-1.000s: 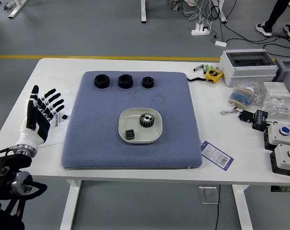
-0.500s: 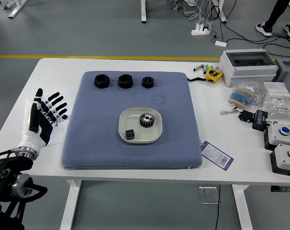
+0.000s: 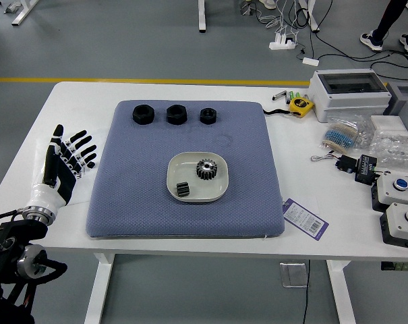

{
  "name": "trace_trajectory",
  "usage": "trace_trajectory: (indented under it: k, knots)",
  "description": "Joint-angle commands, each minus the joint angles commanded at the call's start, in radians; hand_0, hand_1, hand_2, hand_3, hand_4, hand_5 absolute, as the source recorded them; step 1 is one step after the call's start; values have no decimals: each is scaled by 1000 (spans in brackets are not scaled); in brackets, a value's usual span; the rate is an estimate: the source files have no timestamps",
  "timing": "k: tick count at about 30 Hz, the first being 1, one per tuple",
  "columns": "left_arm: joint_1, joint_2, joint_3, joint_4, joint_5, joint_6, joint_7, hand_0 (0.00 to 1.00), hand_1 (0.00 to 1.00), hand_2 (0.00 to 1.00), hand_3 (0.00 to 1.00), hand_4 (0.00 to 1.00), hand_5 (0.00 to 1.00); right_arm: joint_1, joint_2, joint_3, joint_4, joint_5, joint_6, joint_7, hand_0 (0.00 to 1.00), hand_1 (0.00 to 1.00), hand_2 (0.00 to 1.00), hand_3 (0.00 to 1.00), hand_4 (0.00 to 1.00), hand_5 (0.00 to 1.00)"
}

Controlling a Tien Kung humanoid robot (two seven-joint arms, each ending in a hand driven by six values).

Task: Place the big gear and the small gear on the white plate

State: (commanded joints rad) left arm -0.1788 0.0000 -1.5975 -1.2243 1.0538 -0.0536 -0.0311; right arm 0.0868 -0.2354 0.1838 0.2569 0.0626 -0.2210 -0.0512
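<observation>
1. Reference: clock directions are read from the pad's centre unless stated; twelve is the far side.
2. Left hand (image 3: 70, 160): located at nine o'clock, beside the pad (image 3: 136, 202). Fingers spread apart, thumb raised, nothing gripped. Whether it touches the table (image 3: 28, 175) cannot be told.
3. Left arm (image 3: 28, 260): enters from the lower left; its upper part is cut off by the frame.
4. Big gear (image 3: 206, 169): on the white plate (image 3: 197, 196), at one to two o'clock of the plate's centre. Centre hole visible; the underside is hidden.
5. Small gear (image 3: 183, 190): on the same plate, between seven and eight o'clock of its centre. It shows as a dark ribbed block; its hole is hard to make out.
6. Person's legs (image 3: 391, 15): at the picture's top right, cut off above; dark trousers, light-soled shoes.
7. Button boxes (image 3: 399, 226): at four o'clock, cut off by the right edge.
8. Plastic bags (image 3: 391, 150): at three o'clock, clear and crinkled; contents partly obscured.
9. Plate: shallow, smooth, rounded square. Pad: blue-grey, finely textured, rounded corners.
10. Three black nuts (image 3: 177, 114): thick, between eleven and one o'clock on the pad.
</observation>
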Motion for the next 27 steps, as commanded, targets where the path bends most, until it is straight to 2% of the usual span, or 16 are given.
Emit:
trace_trajectory:
  k: [19,27]
  knots:
    - [1,0,-1,-29,91,-4,-28,799,787,832,795,860,998,6,-1,-2,0,4,0,1,683,656,737,593,803,710]
    - [0,0,-8,-18,128,-9,-21,801,788,833,794,861,998,8,-2,-1,1,1,-1,0,683,656,737,593,803,710]
